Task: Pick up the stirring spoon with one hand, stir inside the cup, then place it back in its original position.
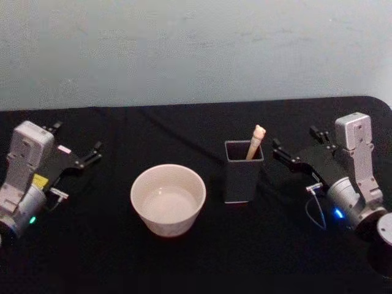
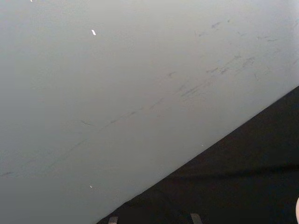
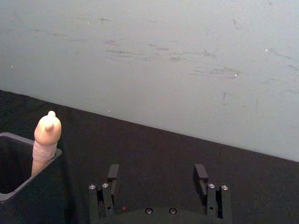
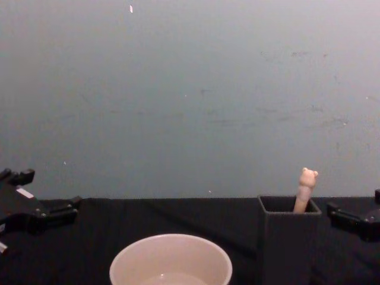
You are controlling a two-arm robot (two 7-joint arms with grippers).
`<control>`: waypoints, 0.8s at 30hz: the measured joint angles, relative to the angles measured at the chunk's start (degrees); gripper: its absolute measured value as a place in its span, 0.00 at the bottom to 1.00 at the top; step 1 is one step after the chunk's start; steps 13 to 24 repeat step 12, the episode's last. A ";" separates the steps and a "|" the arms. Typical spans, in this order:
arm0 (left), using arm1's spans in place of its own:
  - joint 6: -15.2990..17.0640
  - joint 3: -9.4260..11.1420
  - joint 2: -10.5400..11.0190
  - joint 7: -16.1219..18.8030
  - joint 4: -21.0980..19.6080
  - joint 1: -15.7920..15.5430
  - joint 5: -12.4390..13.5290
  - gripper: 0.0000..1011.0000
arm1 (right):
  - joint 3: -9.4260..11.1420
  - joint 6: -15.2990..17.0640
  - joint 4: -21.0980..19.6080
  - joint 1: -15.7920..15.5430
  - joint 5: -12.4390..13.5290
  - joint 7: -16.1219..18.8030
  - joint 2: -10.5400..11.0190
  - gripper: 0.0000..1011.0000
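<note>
The stirring spoon stands in the dark grey square holder, its original position, with only the beige bear-topped handle showing above the rim. Left of the holder sits the wide cream-white cup, also seen low in the chest view. My right gripper hovers open above the table just right of the holder, holding nothing. In the right wrist view its fingers are spread, and the spoon is off to one side. My left gripper hovers open at the far left, away from the cup.
A black cloth covers the table, which ends at a pale grey wall close behind. There is free room between the cup and the left arm. The table's rounded right corner lies behind the right arm.
</note>
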 joint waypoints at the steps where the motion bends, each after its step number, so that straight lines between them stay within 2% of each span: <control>1: 0.00 0.00 0.00 0.00 0.00 0.00 0.00 0.99 | 0.00 0.00 0.00 0.00 0.00 0.00 0.00 0.99; 24: 0.00 0.00 0.00 0.00 0.00 0.00 0.00 0.99 | 0.00 0.00 0.00 0.00 0.00 0.00 0.00 0.99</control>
